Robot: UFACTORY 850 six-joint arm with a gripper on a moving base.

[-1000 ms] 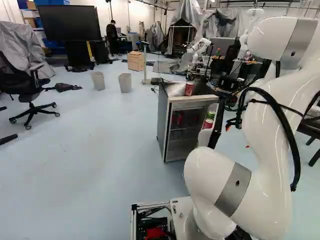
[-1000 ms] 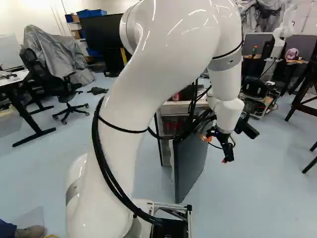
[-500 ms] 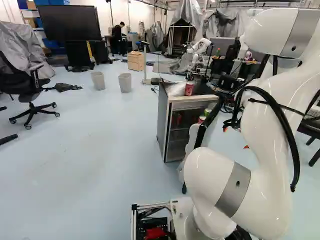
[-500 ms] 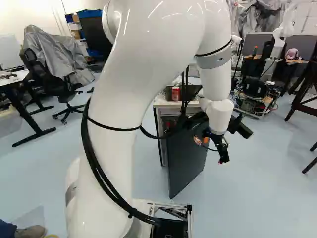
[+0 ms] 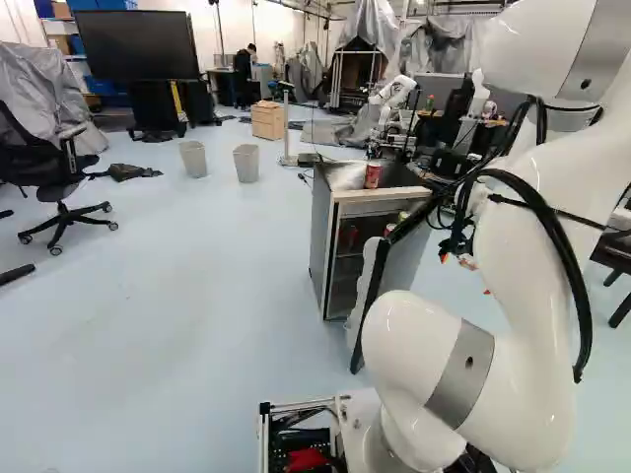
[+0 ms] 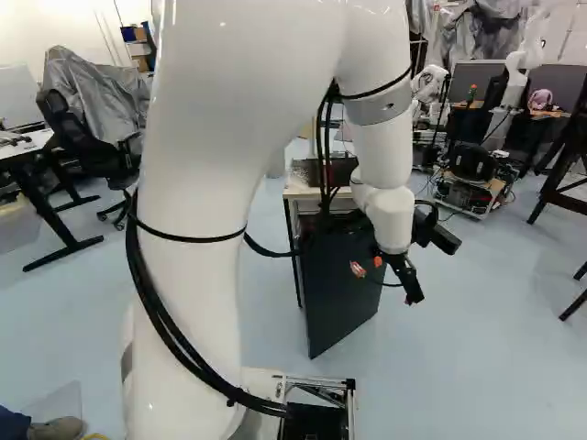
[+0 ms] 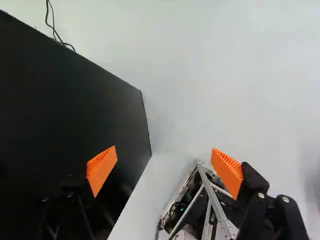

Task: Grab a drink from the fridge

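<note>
Two cylindrical drink cans, one green and one red, show inside the box-shaped fridge, at the upper edge of its open door. Another red item sits deeper in the cabinet; its outline is unclear. The fridge has smooth grey side walls and a pale front frame. Its door stands swung out: a flat, dark, glossy panel outside, a moulded white lining with a black edge strip inside. On the dark fridge top, a red can stands upright just beside a crumpled, shiny, pale sheet.

The black hand is located near the outer face of the door and points downward. Its two fingers are spread apart, with ribbed, wedge-shaped orange pads; the hand is open and grips nothing. In the wrist view, one finger overlaps the dark panel; contact cannot be determined. Beyond the other finger lies an angular metal frame of straight bars, above smooth, pale floor. Thin black cables trail past the panel.

Further out in the left base view: two tapered grey bins, a light-brown wooden box and a black wheeled chair.
</note>
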